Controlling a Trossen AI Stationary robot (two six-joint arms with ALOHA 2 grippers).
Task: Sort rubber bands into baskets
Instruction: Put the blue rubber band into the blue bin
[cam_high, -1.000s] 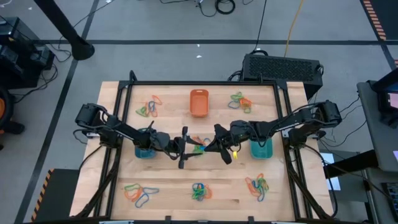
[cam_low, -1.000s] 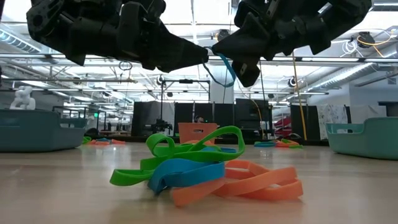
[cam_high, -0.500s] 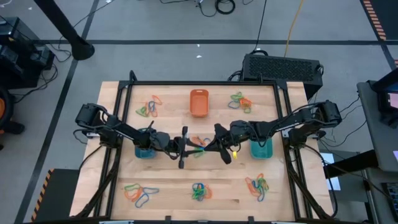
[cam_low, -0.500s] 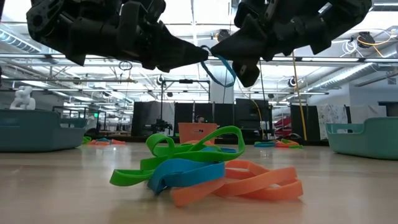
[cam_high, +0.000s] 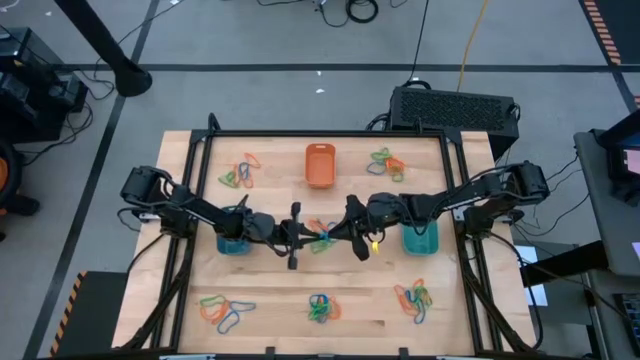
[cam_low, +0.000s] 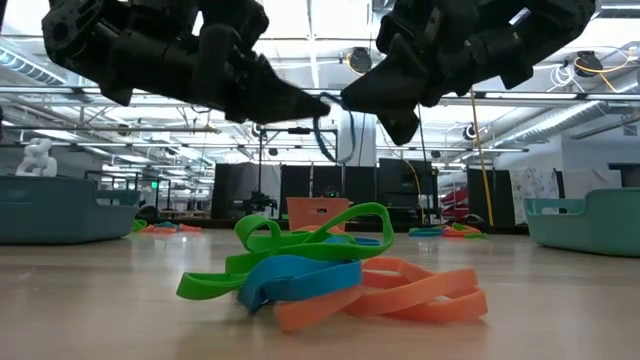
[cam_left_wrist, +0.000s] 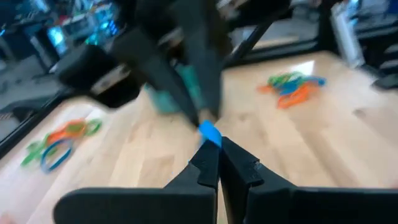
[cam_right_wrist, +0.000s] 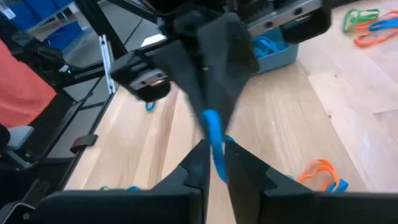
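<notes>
Two tools are met tip to tip above the middle of the tabletop (cam_high: 200, 270), with one blue rubber band (cam_low: 330, 135) hung between them. The left tool (cam_high: 303, 236) is seen closed, its tips pinched on one end of the band. The right tool (cam_high: 334, 236) stands only narrowly parted, with the same band running between its fingers; whether it grips the band cannot be told. In the low view the band is seen as a thin loop well clear of the wood.

Several heaps of orange, green and blue bands lie about the tabletop: two near the far edge (cam_high: 238, 172) (cam_high: 387, 162), three along the near edge (cam_high: 224, 310) (cam_high: 321, 307) (cam_high: 413, 295), and a few below the tools at the centre (cam_high: 322, 232). The orange basket (cam_high: 319, 165) is placed at the far middle. The blue basket (cam_high: 232, 242) sits on the left under the left arm, and the teal basket (cam_high: 420, 239) on the right beside the right arm. Bands are seen inside the blue basket in the right wrist view.
</notes>
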